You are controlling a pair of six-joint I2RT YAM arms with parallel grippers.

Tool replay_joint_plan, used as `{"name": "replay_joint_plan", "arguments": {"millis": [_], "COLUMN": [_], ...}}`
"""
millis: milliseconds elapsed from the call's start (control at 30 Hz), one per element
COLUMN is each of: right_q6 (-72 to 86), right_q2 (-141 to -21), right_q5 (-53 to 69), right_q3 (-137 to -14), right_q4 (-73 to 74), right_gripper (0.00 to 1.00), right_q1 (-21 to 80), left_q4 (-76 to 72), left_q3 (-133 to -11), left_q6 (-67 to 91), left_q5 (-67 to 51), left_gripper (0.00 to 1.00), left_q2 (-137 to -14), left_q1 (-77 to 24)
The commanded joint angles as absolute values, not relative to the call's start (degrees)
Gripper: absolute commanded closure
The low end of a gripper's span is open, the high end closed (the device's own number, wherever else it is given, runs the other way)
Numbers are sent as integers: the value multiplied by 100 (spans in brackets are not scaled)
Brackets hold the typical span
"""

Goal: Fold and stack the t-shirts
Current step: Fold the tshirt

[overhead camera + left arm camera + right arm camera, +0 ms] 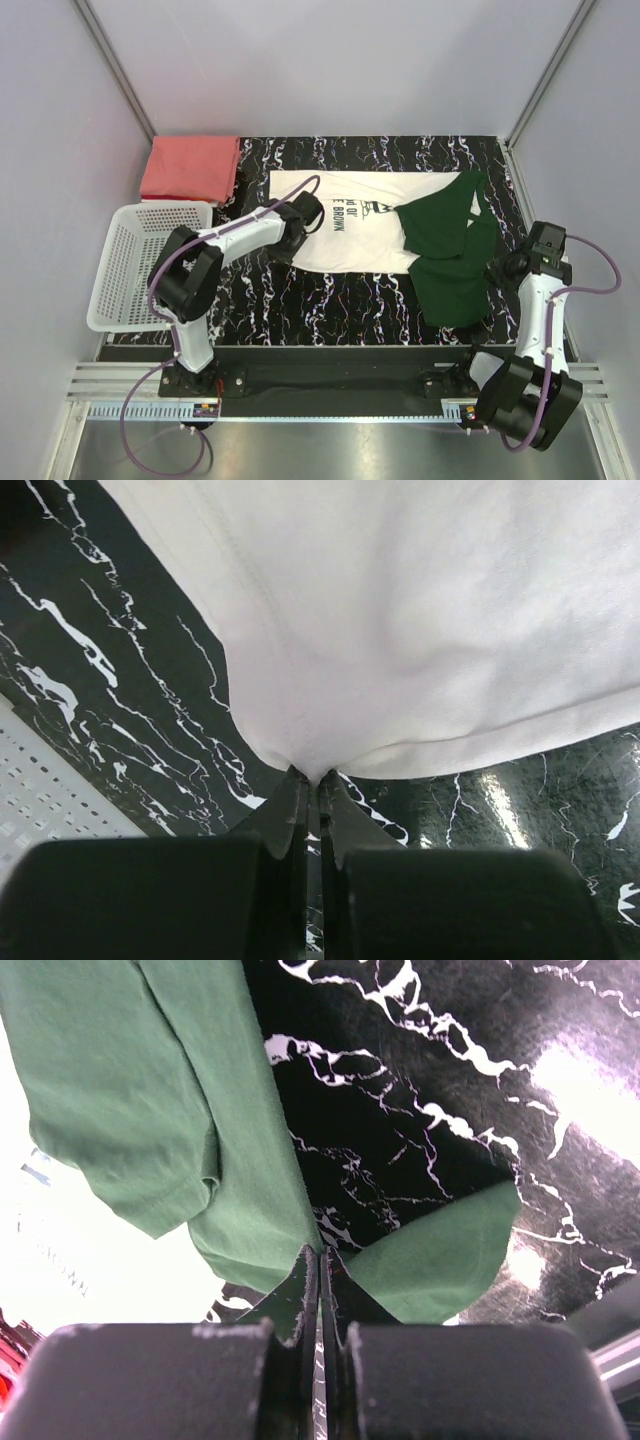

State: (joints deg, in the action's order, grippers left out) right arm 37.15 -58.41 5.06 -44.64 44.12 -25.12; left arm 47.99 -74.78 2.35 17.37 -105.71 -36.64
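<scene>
Nearest the arm bases, the right pincer (322, 1258) is clenched on an edge of the green part (250, 1200) of the white shirt (340, 250), at the right side of the counter (330, 310). The left pincer (313, 780) is clenched on the shirt's white edge near its left side. The shirt lies across the middle of the counter, print up, with the green part bunched and turned over itself on the right.

To fold well, I judge both pincers should lift together and level, keep the cloth taut between them, and lay it over so the edges meet. The crumpled green side likely needs pulling flat first, or the fold will trap a lump.

The counter is black, marble-patterned and glossy, so cloth should slide easily. A white basket (140, 265) stands at the left edge, beside the left arm. Farther back, the red shirt (190, 168) lies folded at the far left corner, the likely place to stack. Plain pale walls (330, 60) close the space.
</scene>
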Motion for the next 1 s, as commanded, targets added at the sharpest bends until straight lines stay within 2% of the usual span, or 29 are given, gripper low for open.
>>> {"name": "replay_joint_plan", "arguments": {"millis": [0,300,567,733,967], "right_q6": [3805,3911,3358,3349,3191], "right_q2": [-5582,-5624,-6775,-7215,-8312], "right_q5": [483,387,967,818,642], "right_q3": [-4412,-4455,-5158,-5475,-6352], "right_q4": [4588,4474,3859,3621,3647], "right_gripper": [100,100,96,100,100], "right_q1": [-2496,-2496,-2496,-2496,-2470], "left_q4": [4904,4939,4966,5054,5185], "left_q3": [-7691,-7875,-8489,-9052,-9851], "left_q6": [325,334,264,158,106], "left_q5": [1977,1978,1653,1635,1468], "left_gripper": [100,100,100,100,100], "left_q2": [-10248,-10248,-10722,-11135,-11706], "left_q1": [-3612,-3367,-3226,-3147,-2795]}}
